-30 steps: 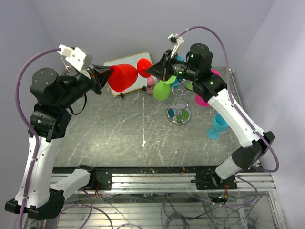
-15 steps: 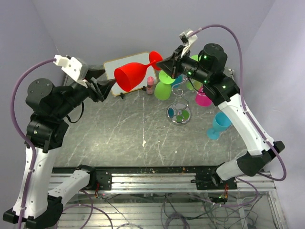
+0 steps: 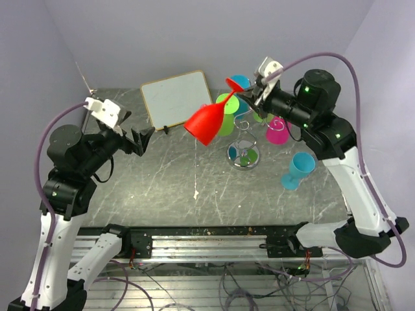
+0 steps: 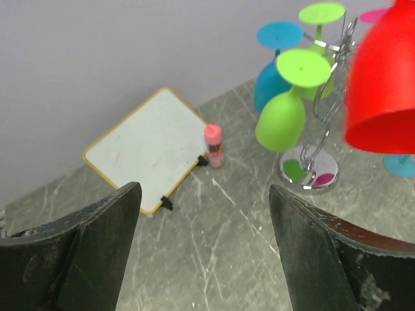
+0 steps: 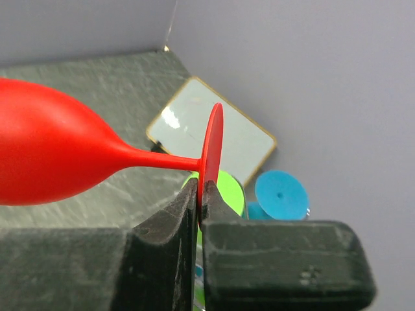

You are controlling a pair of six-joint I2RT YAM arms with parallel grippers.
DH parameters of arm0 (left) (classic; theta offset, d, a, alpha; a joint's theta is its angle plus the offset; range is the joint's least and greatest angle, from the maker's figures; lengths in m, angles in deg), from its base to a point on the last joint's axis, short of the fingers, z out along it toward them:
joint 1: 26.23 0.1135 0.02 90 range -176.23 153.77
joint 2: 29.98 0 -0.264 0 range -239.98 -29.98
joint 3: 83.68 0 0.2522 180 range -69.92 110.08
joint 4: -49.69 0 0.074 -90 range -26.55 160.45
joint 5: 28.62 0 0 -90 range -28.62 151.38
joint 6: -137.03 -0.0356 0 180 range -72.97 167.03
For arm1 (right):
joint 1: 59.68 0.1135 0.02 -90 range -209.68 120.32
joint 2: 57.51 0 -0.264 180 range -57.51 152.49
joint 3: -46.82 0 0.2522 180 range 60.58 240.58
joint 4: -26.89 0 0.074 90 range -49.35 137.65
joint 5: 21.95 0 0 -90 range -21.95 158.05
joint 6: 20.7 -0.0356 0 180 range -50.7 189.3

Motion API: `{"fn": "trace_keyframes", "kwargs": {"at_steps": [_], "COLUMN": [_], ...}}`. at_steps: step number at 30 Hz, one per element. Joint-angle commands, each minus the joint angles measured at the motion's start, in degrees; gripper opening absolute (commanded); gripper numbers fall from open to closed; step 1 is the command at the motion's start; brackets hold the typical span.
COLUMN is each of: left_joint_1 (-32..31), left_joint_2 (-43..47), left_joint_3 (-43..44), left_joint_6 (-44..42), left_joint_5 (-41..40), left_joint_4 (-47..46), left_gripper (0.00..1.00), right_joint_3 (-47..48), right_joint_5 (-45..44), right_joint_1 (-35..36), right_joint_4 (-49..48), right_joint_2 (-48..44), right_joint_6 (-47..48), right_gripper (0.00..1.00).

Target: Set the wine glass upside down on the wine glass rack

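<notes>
The red wine glass hangs in the air, tilted with its bowl low and to the left. My right gripper is shut on the rim of its round foot; the bowl sticks out to the left of the jaws. The wine glass rack, silver wire on a shiny round base, stands just right of the bowl. In the left wrist view the rack sits beside the red bowl. My left gripper is open and empty, apart from the glass at mid-left.
A green glass, a blue one and a magenta one hang upside down on the rack. A cyan glass stands on the table at the right. The white board and a small pink bottle stand at the back.
My left gripper opened, let go of the red bowl and drew back to the left. My right arm carried the glass rightward by its foot, and the bowl swung down.
</notes>
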Motion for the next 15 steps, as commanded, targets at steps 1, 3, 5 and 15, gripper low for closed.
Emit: {"fn": "trace_keyframes", "kwargs": {"at_steps": [1, 3, 5, 15], "left_joint_1": [1.1, 1.3, 1.6, 3.7], "left_joint_2": [0.9, 0.9, 0.9, 1.0], "left_joint_3": [-3.3, -4.4, -5.3, -8.7], "left_joint_6": [-2.4, -3.0, -3.5, -3.8], "left_joint_5": [-1.3, -1.1, -0.8, 2.1], "left_joint_4": [0.9, 1.0, 1.1, -0.4], "left_gripper": [0.90, 0.91, 0.91, 0.89], "right_joint_3": [1.7, 0.6, -1.4, -11.8], "right_joint_5": [2.1, 3.3, 3.8, -10.0], "right_joint_1": [-0.2, -0.4, -0.9, -1.4], "right_joint_4": [10.6, 14.7, 17.6, 19.4], "right_joint_2": [-4.4, -6.3, -8.4, -15.0], "right_joint_6": [17.0, 22.0, 27.1, 40.5], "right_gripper": [0.00, 0.00, 0.00, 0.00]}}
